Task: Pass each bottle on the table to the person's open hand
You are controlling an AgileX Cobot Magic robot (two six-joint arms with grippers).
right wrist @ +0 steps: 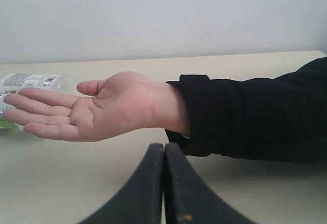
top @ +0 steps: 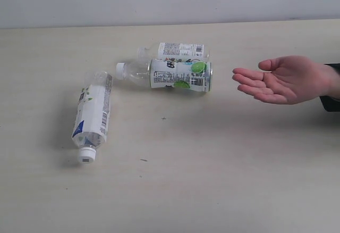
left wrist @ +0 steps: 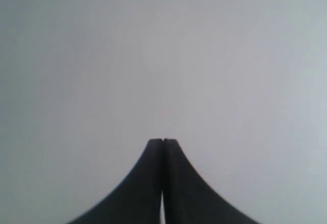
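1. The person's open hand (top: 281,78) is held palm up above the table (top: 223,169), with a black sleeve (top: 330,102) at the wrist
2. The green-marked bottle (top: 178,75) lies on its side nearest the hand's fingertips, its white cap pointing away from the hand
3. A second bottle (top: 178,49) lies just behind it
4. The third bottle (top: 93,116) lies well apart from the hand, beyond the other two
5. The left gripper (left wrist: 163,141) is clenched on nothing
6. The right gripper (right wrist: 164,145) is clenched and empty, facing the hand

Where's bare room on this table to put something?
Bare: the table's wide camera-side strip. Crowded: front bottle beside back bottle, near the open hand.
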